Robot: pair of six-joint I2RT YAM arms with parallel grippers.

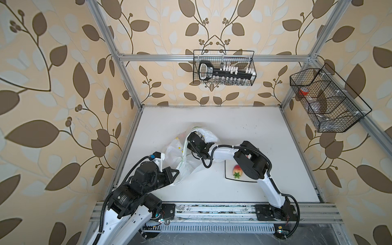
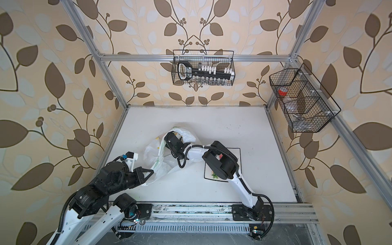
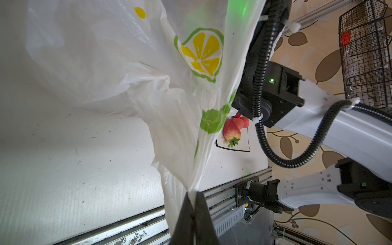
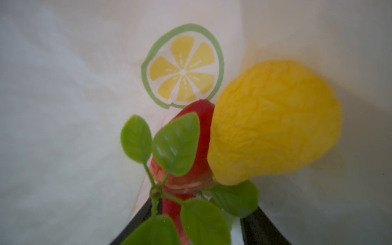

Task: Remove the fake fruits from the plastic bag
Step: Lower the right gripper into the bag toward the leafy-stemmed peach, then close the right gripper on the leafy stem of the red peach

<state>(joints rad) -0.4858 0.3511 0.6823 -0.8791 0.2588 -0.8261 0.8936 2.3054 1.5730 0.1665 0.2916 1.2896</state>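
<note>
The plastic bag (image 1: 176,152) (image 2: 151,152), white with lemon-slice prints, lies crumpled left of the table's middle. My left gripper (image 1: 177,169) (image 3: 192,193) is shut on a bunched edge of the bag (image 3: 148,84) and holds it up. The right gripper (image 4: 199,205) is deep inside the bag, hidden in both top views. Its jaws stand apart around green leaves and a red fruit (image 4: 202,110), with the yellow lemon (image 4: 275,123) just beyond. A strawberry (image 3: 232,132) (image 1: 237,169) and pink-red fruits (image 3: 241,123) lie on the square plate (image 1: 229,171) (image 3: 244,147).
The right forearm (image 1: 224,153) reaches over the plate into the bag's mouth. Two black wire baskets hang on the walls, one at the back (image 1: 223,67) and one at the right (image 1: 326,99). An aluminium rail (image 1: 212,212) runs along the front edge.
</note>
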